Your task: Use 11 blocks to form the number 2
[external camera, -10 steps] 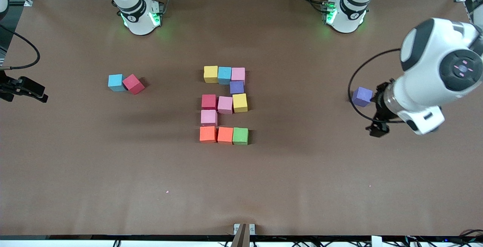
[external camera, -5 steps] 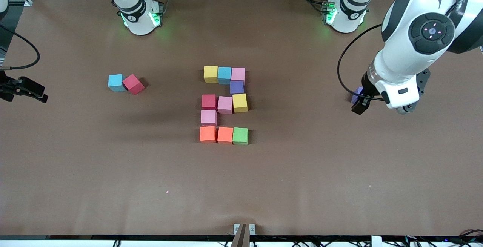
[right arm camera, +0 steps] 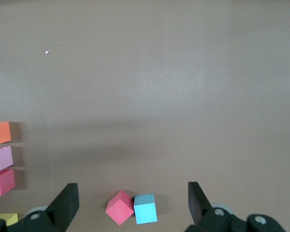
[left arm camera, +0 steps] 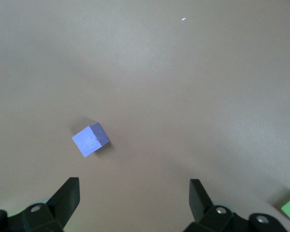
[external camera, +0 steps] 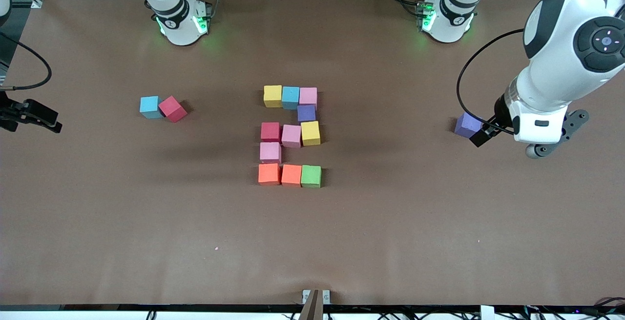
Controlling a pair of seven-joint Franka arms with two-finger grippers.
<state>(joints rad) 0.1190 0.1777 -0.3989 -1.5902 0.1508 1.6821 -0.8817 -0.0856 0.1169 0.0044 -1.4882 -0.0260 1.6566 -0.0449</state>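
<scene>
The number 2 (external camera: pixel 291 136) lies mid-table, built of coloured blocks: a yellow, blue and pink row farthest from the front camera, and two orange blocks with a green block (external camera: pixel 311 176) nearest it. A loose purple block (external camera: pixel 468 124) (left arm camera: pixel 91 140) sits toward the left arm's end. My left gripper (external camera: pixel 488 132) (left arm camera: pixel 134 191) hovers open and empty high above it. A loose blue block (external camera: pixel 149 107) (right arm camera: pixel 145 209) and a red block (external camera: pixel 173 109) (right arm camera: pixel 120 207) touch toward the right arm's end. My right gripper (right arm camera: pixel 130 193) hangs open high above them, holding nothing.
Brown paper covers the table (external camera: pixel 390 237). My black right gripper and its cable (external camera: pixel 31 114) hang high at the table's edge at the right arm's end. The left arm's white wrist and looping cable (external camera: pixel 561 66) hang over the left arm's end.
The left arm's hand swung away from the front camera, passed over the purple block, and now sits slightly toward the left arm's end. No block has moved. Both grippers stayed open.
</scene>
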